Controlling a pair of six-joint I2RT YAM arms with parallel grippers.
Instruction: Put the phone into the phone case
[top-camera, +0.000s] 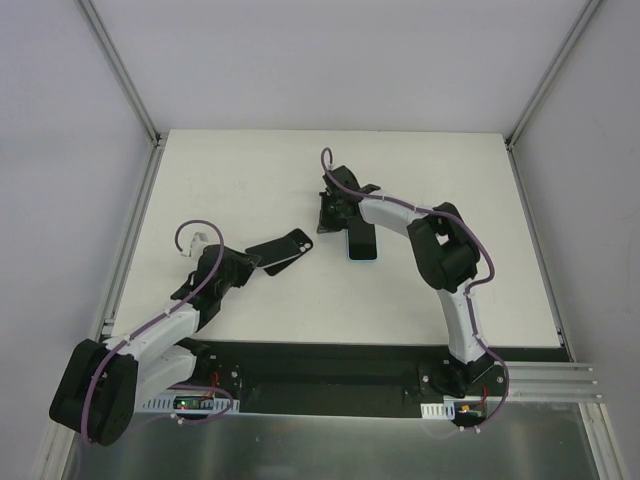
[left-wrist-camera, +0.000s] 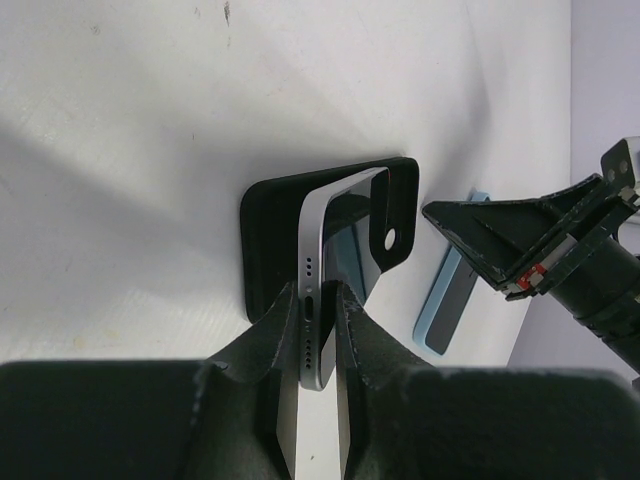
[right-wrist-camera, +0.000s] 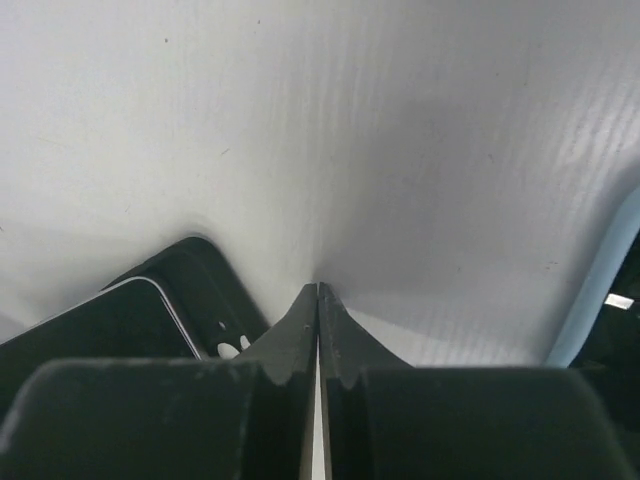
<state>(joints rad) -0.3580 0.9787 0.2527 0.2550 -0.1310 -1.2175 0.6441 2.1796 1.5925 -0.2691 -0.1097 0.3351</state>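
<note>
Phone (left-wrist-camera: 320, 245): edge-on between the left gripper's (left-wrist-camera: 318, 300) fingers, far end resting in the black case (left-wrist-camera: 272, 222).
Left gripper: barely parted, clamped on the phone's port end.
Right gripper (right-wrist-camera: 317, 292): pressed together, empty, tips just beside the case's camera corner.

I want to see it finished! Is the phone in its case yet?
Not quite. Done: the left gripper grips the silver-edged phone by its bottom end, and its far end looks tucked into the black case. In hand: the phone is tilted, near end raised. Left: pressing it flat in. The right gripper, shut and empty, sits beside the case.
</note>
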